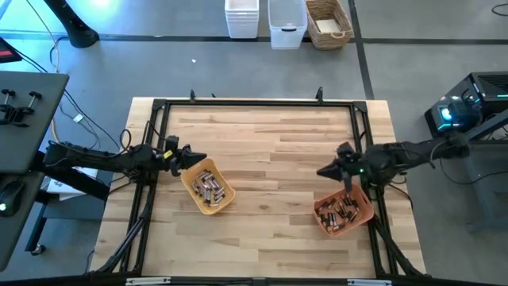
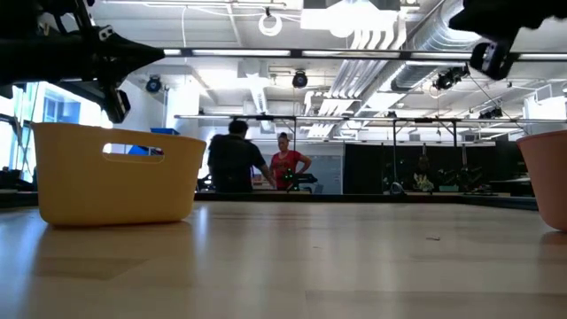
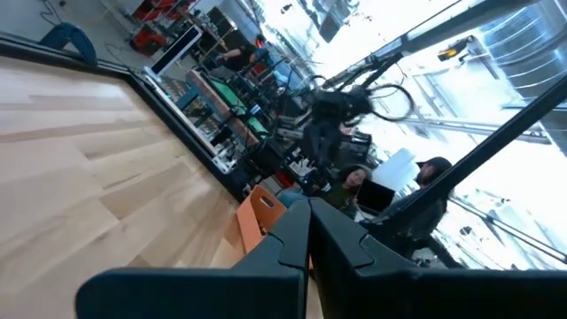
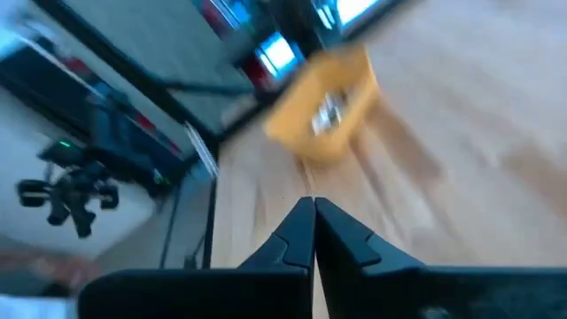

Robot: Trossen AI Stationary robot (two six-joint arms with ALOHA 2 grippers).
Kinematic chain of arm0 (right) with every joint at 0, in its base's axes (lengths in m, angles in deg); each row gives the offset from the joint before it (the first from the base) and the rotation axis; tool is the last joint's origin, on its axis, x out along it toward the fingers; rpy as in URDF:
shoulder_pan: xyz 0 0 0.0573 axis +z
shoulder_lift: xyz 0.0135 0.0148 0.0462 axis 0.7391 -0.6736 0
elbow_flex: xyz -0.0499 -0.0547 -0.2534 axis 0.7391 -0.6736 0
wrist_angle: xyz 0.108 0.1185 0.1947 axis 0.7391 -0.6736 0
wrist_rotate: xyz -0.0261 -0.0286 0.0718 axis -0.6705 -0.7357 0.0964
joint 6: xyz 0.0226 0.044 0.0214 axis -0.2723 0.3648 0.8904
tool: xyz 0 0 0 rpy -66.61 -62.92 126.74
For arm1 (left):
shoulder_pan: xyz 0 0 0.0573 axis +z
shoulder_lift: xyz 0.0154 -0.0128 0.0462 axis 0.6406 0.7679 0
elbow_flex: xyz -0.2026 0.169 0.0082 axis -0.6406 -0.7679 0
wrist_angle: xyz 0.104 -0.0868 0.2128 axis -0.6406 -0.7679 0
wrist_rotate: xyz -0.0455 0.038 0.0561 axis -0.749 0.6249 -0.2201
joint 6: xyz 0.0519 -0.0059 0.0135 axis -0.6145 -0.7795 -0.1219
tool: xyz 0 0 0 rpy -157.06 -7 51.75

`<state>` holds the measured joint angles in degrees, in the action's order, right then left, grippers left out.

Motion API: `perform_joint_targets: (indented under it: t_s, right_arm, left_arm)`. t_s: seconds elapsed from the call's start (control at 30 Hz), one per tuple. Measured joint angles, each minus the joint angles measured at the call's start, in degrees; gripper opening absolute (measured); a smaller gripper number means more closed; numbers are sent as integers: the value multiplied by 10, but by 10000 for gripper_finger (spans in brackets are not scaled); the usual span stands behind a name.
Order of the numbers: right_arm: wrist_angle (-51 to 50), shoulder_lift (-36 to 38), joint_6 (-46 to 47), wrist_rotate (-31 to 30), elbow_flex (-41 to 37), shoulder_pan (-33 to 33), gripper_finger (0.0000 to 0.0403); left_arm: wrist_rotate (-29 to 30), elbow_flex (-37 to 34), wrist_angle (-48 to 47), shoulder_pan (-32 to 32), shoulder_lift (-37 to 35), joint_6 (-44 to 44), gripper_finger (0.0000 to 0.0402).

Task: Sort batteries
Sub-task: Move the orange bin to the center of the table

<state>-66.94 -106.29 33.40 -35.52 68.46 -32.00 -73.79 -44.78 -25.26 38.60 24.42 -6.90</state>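
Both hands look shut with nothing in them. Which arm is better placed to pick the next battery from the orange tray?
Probably the right: the right hand hangs just beside the orange tray and its batteries. The left hand sits across the table by the yellow tray.

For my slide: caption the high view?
Both grippers shut above the table, beside yellow and orange battery trays.

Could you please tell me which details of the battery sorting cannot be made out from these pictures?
- Battery types: cells in the yellow tray and orange tray are too small in the high view to tell apart.
- Tray contents in the low view: hidden behind the tray walls; the orange tray is cut off by the edge.
- Right wrist view: motion blur smears the yellow tray's cells.
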Motion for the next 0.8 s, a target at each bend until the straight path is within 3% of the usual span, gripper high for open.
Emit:
perform_joint_targets:
  t_s: [0.13,0.33,0.43,0.6,0.8]
  right_arm:
    - [184,76,-101,24,-134,-64,1]
    - [465,85,-146,108,-288,-160,0]
    - [468,89,-143,141,-310,-182,0]
    - [361,88,-181,176,-310,-187,0]
    - [406,90,-173,207,-310,-187,0]
  left_arm:
    - [0,0,0,0,0,0,0]
    - [0,0,0,0,0,0,0]
    - [0,0,0,0,0,0,0]
    - [-1,0,-1,0,0,0,0]
    - [-1,0,-5,0,0,0,0]
